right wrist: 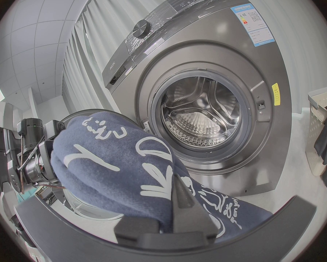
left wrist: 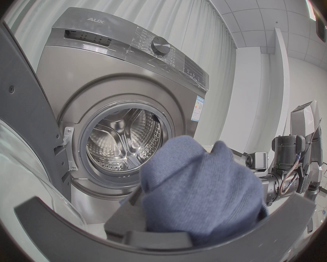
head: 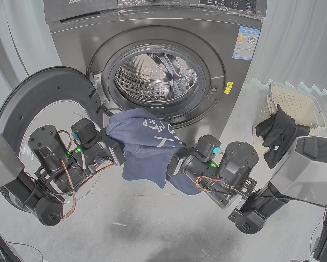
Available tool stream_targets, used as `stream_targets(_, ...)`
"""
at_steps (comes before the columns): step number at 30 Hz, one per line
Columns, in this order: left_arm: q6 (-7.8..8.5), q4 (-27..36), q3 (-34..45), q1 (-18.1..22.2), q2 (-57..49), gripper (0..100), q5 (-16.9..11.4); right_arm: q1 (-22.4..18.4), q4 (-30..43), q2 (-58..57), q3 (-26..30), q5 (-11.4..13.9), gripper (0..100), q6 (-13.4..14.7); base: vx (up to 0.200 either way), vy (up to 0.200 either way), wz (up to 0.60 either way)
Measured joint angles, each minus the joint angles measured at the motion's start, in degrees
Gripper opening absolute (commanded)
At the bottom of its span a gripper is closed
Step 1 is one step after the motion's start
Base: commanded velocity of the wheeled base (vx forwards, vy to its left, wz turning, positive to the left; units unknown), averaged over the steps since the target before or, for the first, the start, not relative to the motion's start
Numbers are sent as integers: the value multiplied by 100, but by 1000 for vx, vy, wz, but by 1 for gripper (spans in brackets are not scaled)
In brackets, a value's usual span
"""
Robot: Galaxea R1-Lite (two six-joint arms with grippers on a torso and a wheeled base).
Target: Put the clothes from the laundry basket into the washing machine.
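Observation:
A blue garment with white print (head: pixel 149 142) hangs between my two grippers, in front of and just below the washing machine's open drum (head: pixel 157 78). My left gripper (head: pixel 121 153) is shut on its left side, my right gripper (head: pixel 172 166) on its right side. In the left wrist view the blue cloth (left wrist: pixel 203 190) bulges over the fingers; in the right wrist view the cloth (right wrist: pixel 127 164) drapes over one dark finger (right wrist: pixel 187 208). The white laundry basket (head: pixel 298 106) stands upright at the right with a black garment (head: pixel 278 131) hanging out of it.
The machine's round door (head: pixel 43 102) is swung wide open at the left, close behind my left arm. White curtains stand behind the machine. The grey floor in front is bare.

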Motion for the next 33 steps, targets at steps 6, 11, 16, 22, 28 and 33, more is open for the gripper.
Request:
stream_targets(6, 20, 2, 83, -20, 24, 0, -5, -46, 16, -49, -69, -1, 0, -2, 0, 0, 0)
stream_targets(11, 52, 18, 278, 49, 151, 100, -27, -102, 33, -151, -100, 0, 0, -5, 0, 0, 0)
stream_targets(16, 83, 13, 611, 140, 336, 100, -40, -210, 88, -347, -191, -4, 0, -32, 0, 0, 0)
stream_targets(22, 377, 11, 1011, 104, 633, 100, -84, -395, 257, -525, -458, -6, 0, -82, 0, 0, 0)
stream_targets(28, 651, 13, 1159, -201, 813, 100, -410, -458, 293, -560, -712, -1, 0, -112, 0, 0, 0)
stream_targets(33, 662, 9, 978, -446, 848, 100, -539, -469, 299, -488, -830, 0, 0, -137, 0, 0, 0)
